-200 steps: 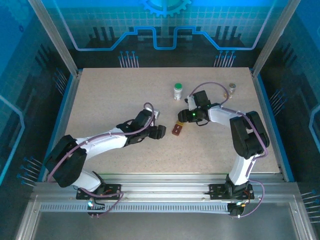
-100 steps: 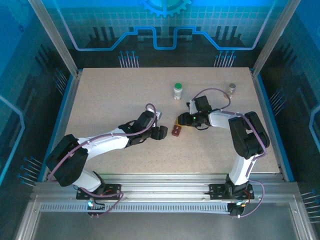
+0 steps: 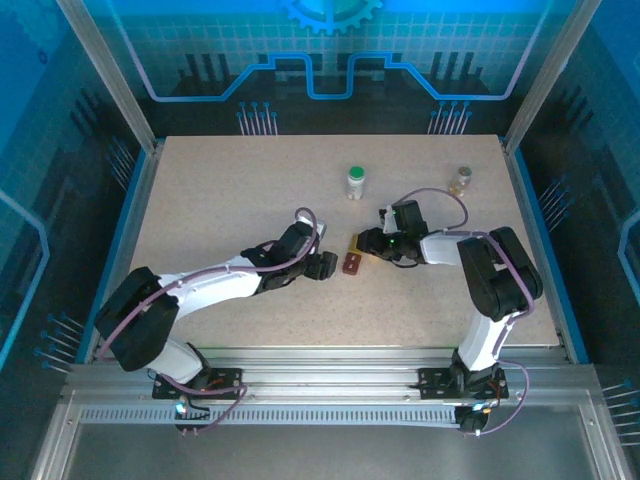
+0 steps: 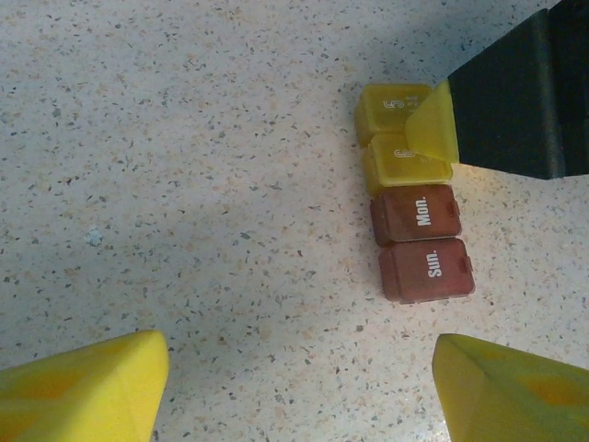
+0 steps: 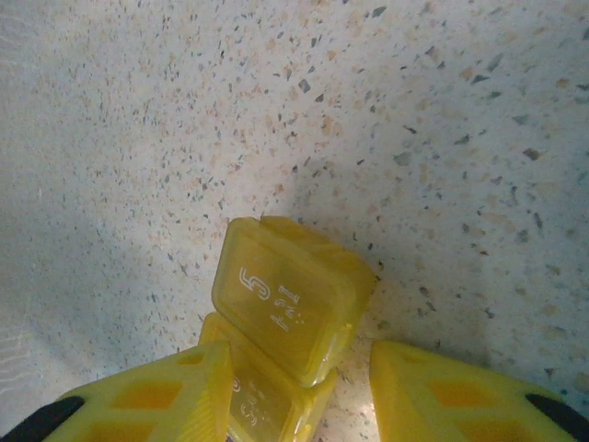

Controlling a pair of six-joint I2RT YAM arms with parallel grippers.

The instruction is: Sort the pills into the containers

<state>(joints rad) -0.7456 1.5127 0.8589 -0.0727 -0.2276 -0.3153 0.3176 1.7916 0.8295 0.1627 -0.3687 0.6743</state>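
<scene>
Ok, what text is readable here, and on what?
"Mon." on the red-brown compartment beside the yellow ones.
"Sun." on the end red-brown compartment.
"5" on the yellow compartment lid; smaller raised lettering beside it unreadable.
White bottle and amber vial: any labels too small to read.

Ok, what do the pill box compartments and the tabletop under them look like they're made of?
Yellow compartments: probably translucent plastic with a glossy finish. Light passes through, and the lid has raised moulded characters.
Red-brown compartments: seemingly the same plastic, darker and less see-through, with white "Mon." and "Sun." lettering.
Tabletop: hard, matte and beige with dark speckles. It could be laminate or stone composite; I can't tell which.
</scene>
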